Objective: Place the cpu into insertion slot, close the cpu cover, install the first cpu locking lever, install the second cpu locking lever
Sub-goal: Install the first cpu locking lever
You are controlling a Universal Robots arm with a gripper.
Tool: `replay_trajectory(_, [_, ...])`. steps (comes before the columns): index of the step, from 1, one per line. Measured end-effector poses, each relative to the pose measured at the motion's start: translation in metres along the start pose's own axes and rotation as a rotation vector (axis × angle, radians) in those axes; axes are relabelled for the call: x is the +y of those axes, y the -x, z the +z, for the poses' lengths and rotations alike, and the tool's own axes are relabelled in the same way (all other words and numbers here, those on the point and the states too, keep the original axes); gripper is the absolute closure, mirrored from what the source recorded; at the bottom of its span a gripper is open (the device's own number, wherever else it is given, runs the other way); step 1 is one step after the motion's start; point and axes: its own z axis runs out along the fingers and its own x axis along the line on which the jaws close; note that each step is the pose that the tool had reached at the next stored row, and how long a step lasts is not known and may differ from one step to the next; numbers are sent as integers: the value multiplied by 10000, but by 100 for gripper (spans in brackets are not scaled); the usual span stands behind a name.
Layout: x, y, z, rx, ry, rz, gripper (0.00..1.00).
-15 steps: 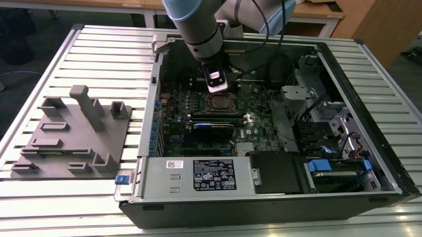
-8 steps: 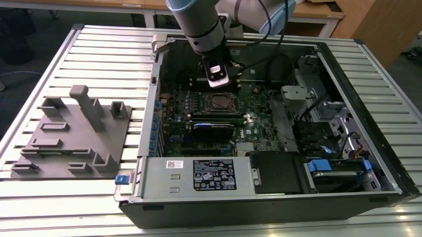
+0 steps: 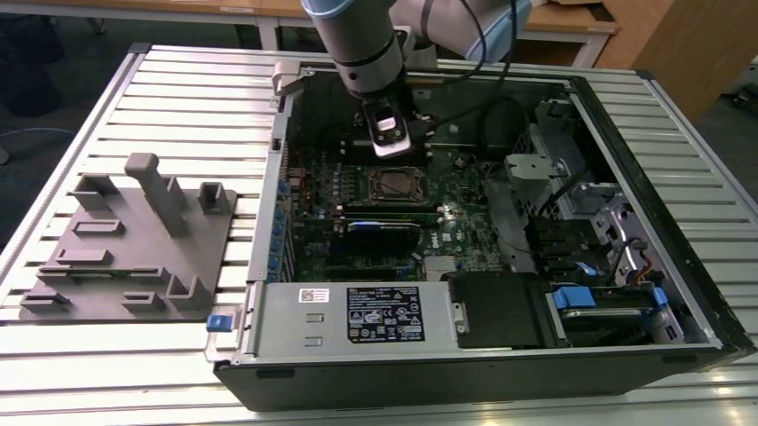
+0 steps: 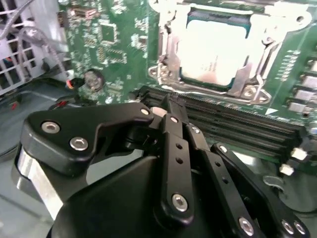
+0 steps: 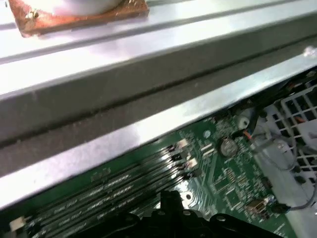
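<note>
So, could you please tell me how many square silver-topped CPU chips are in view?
1. In the second wrist view, the square silver-topped cpu sits on the green motherboard, framed by the square silver-grey metal cpu cover. Others could be hidden.

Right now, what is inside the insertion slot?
The cpu lies in the insertion slot, its silvery top showing through the window of the cpu cover. The slot's floor beneath the chip is covered, so it cannot be seen.
</note>
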Motion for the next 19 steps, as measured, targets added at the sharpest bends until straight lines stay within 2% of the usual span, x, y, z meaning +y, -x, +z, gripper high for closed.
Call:
replay_trajectory(5, [0, 2, 8, 471, -510, -1, 89])
replay_trajectory(7, [0, 3, 12, 698, -717, 9, 89])
replay_trajectory(8, [-1, 2, 14, 790, -798, 14, 89])
replay_trajectory(9, [-1, 2, 14, 830, -835, 16, 89])
replay_trajectory(14, [1, 3, 14, 830, -853, 11, 89])
replay_trajectory(15, [2, 4, 13, 793, -936, -18, 89])
replay_trajectory(17, [7, 11, 10, 711, -1207, -105, 89])
replay_trajectory(19, [12, 21, 10, 642, -1512, -198, 89])
